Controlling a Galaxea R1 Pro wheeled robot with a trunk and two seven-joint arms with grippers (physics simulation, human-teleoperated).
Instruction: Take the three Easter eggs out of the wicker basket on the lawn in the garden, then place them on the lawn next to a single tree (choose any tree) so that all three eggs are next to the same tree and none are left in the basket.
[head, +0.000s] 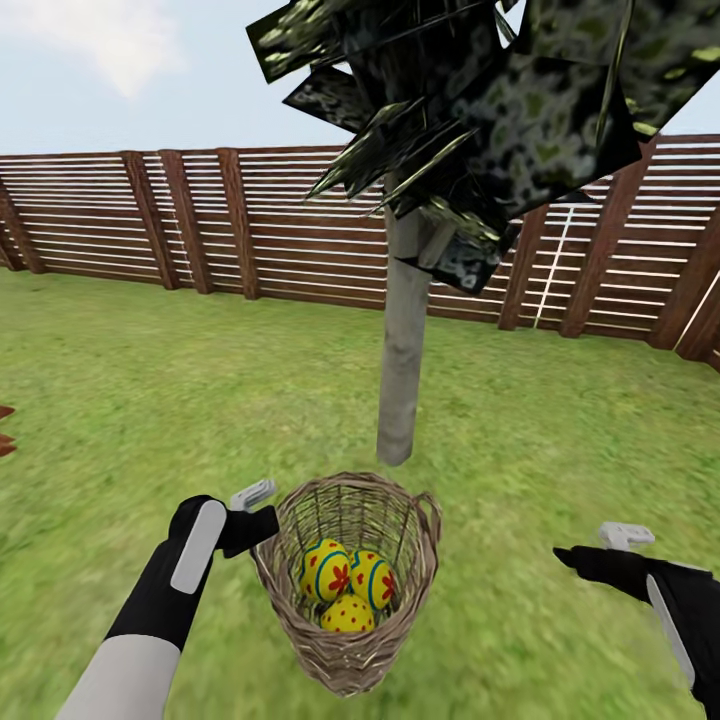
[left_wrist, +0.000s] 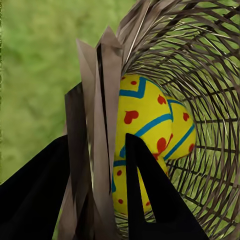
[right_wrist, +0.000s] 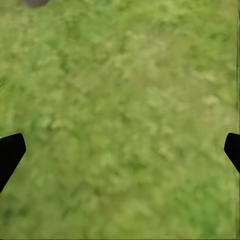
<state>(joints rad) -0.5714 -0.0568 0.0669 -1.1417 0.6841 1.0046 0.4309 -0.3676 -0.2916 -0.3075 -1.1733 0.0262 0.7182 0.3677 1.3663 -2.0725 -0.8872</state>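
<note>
Your left gripper (head: 262, 527) pinches the wicker basket (head: 345, 640) rim, carrying three Easter eggs (head: 347, 585) beside the tree (head: 403, 370); your right gripper (head: 570, 557) hangs wide open, empty, above the lawn (head: 150, 400).

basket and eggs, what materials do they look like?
Brown woven wicker basket: looks like thin cane or willow, matte, with an open weave that shows grass through it. Yellow painted Easter eggs: smooth, hard-looking shells, slight sheen, red flowers and blue bands; plastic or painted shell, can't tell.

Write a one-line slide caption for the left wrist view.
Left hand grips the wicker basket rim; Easter eggs inside.
</note>
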